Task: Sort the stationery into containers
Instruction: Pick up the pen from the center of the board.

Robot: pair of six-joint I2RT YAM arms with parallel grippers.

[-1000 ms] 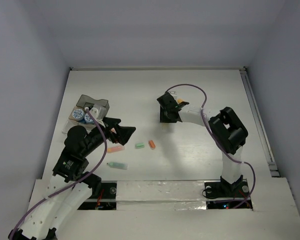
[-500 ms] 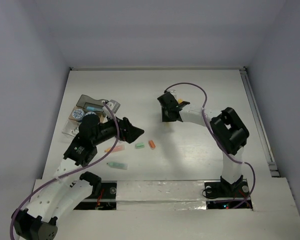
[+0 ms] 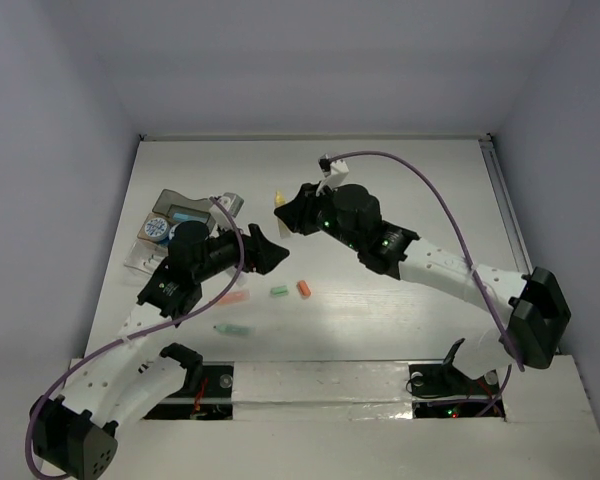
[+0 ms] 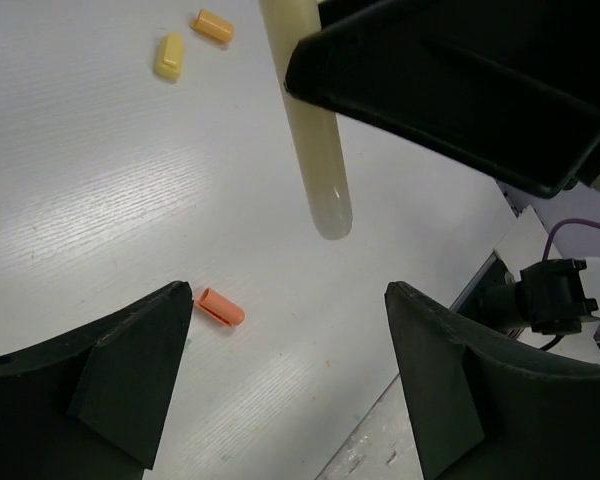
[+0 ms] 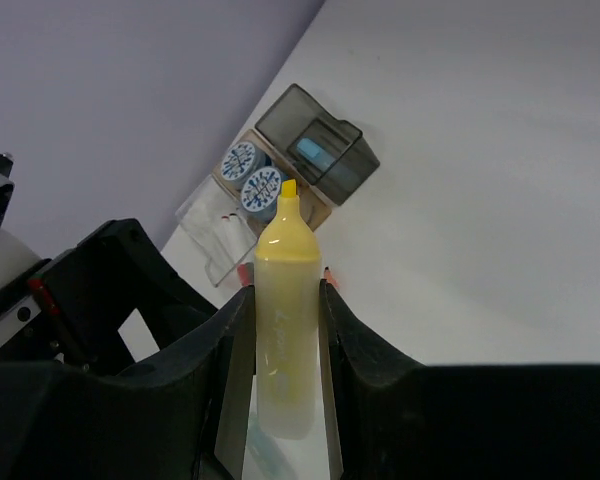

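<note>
so right gripper (image 5: 283, 292) fingers are pinching the yellow highlighter (image 5: 283, 345), up over the middle of the counter (image 3: 210, 165). looks like the hand-over step; next the left gripper needs to take it from the right one. left gripper (image 4: 288, 300) fingers spread, empty.

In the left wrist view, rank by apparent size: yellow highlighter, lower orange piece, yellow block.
1. yellow highlighter, clearly largest, though it is nearer the camera.
2. orange piece and yellow block look alike; unranked.
</note>
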